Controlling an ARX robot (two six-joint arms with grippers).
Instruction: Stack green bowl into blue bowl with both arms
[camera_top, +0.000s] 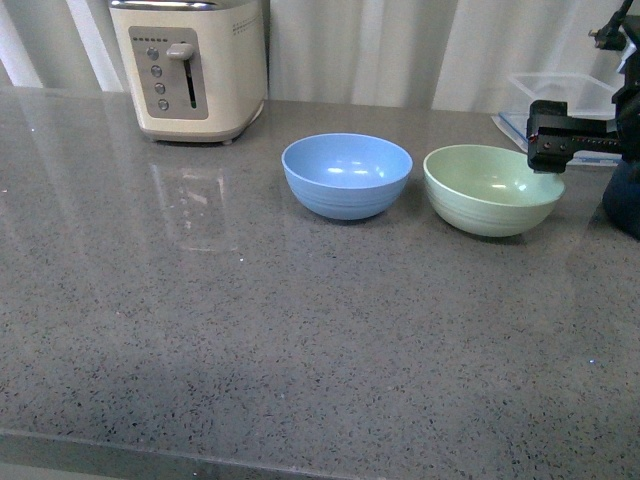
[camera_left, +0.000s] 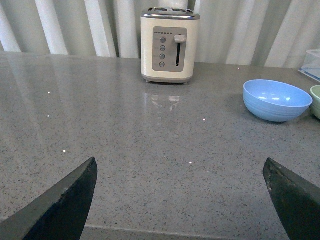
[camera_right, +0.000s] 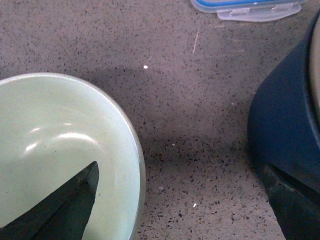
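The blue bowl (camera_top: 347, 175) stands upright and empty at the middle of the counter. The green bowl (camera_top: 490, 190) stands just to its right, apart from it. My right gripper (camera_top: 548, 140) hovers over the green bowl's right rim, open. In the right wrist view one finger (camera_right: 65, 210) is over the inside of the green bowl (camera_right: 55, 150) and the other (camera_right: 295, 205) is outside, by the navy pot. My left gripper (camera_left: 180, 200) is open and empty, low over the counter's near edge, far from the blue bowl (camera_left: 276, 100). The left arm is out of the front view.
A cream toaster (camera_top: 190, 65) stands at the back left. A dark navy pot (camera_top: 625, 195) sits close to the right of the green bowl. A clear container (camera_top: 555, 100) with a blue lid (camera_right: 250, 7) stands behind. The grey speckled counter (camera_top: 250, 330) spreads in front.
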